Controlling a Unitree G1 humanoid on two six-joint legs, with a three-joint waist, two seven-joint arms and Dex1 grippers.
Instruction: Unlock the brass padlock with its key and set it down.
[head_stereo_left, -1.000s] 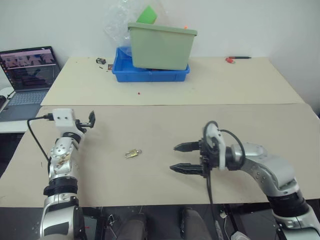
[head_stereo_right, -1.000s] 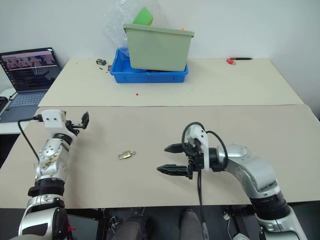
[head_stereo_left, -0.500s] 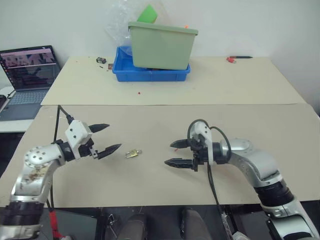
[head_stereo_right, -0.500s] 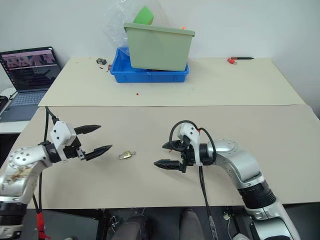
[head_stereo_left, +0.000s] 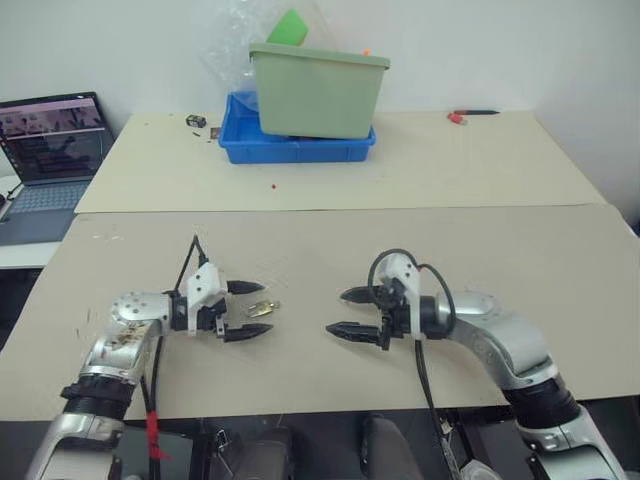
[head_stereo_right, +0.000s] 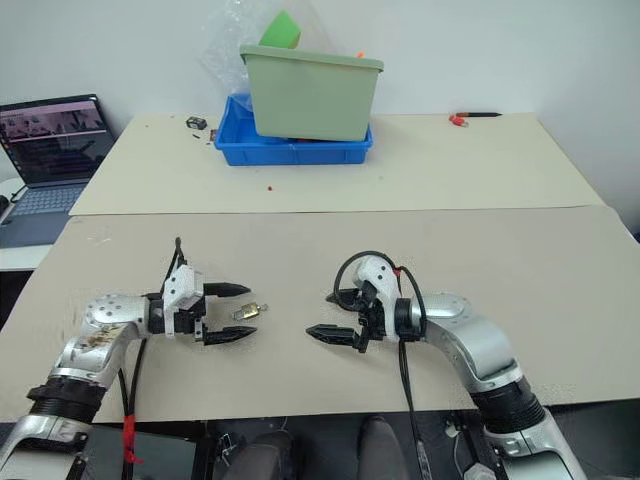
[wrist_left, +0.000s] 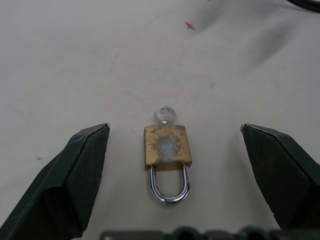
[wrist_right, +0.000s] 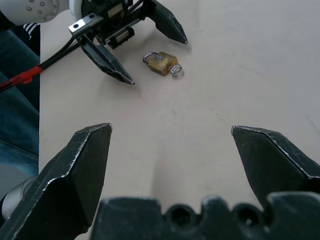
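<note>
Beige desk (head_stereo_left: 420, 250) fills the left eye view, the brass padlock (head_stereo_left: 262, 308) flat between the fingers of the wide-open, empty left gripper (head_stereo_left: 248, 309), the right gripper (head_stereo_left: 346, 312) off to the right. From the left wrist view, the key (wrist_left: 165, 114) sits in the padlock's base, shackle closed, black fingers (wrist_left: 75, 170) flanking without touching.

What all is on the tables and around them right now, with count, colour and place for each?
padlock: one, brass with silver shackle, flat on near table, between the open fingers of the left end effector
key: one, silver, at the padlock's base
blue tray: one, far table, back
green bin: one, resting on the tray
small dark object: one, left of tray
red-tipped pen: one, far table, right
laptop: one, open, far left
left end effector: one, black, open
right end effector: one, black, open, right of padlock
</note>
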